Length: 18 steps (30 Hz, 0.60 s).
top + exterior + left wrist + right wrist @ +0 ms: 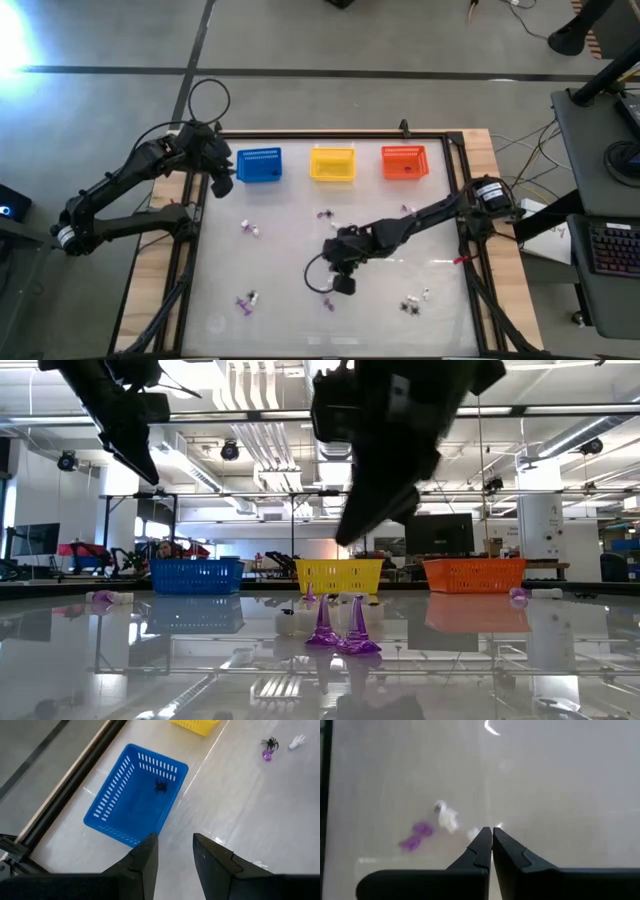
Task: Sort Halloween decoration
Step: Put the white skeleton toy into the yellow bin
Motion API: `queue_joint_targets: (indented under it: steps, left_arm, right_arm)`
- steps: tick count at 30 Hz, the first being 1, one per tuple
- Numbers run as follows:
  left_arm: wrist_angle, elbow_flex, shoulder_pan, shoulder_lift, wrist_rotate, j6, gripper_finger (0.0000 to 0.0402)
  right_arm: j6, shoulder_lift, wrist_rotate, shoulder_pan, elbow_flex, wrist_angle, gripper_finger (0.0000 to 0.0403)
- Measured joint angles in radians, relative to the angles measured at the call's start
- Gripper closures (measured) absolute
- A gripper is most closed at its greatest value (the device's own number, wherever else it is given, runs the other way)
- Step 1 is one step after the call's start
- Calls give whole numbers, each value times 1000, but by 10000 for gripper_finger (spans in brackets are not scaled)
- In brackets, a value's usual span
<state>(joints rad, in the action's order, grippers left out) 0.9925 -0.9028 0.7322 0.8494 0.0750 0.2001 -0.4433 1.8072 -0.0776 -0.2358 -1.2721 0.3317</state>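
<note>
Tiny white, purple and black trinkets (247,299) scattered over glossy table (290,250); one black spider (160,785) inside blue mesh basket (120,805). Left gripper (175,851) parted, empty, beside that basket. Right gripper (492,836) pinched closed mid-table, holding nothing visible.

Your left gripper (172,851) hangs at ten o'clock, fingers parted; your right gripper (492,837) reaches centre, fingers closed together.

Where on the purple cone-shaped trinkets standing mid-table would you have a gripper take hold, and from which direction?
Probably from straight above, fingers closing on one purple cone just above its flared base. In the low view each stands upright, narrow at the tip and wide at the foot, so the tip gives little to pinch. The two cones stand close together, so approach from the outer side. The right gripper hangs nearest.
</note>
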Motion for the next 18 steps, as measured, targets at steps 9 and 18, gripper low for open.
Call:
queue_joint_targets:
  steps: [9, 18]
  left_arm:
    - [4, 0, 0, 0, 0, 19, 296]
    - [4, 0, 0, 0, 0, 26, 296]
  right_arm:
    - [-15, 2, -30, 2, -39, 79, 393]
    - [59, 49, -125, -23, -39, 84, 339]
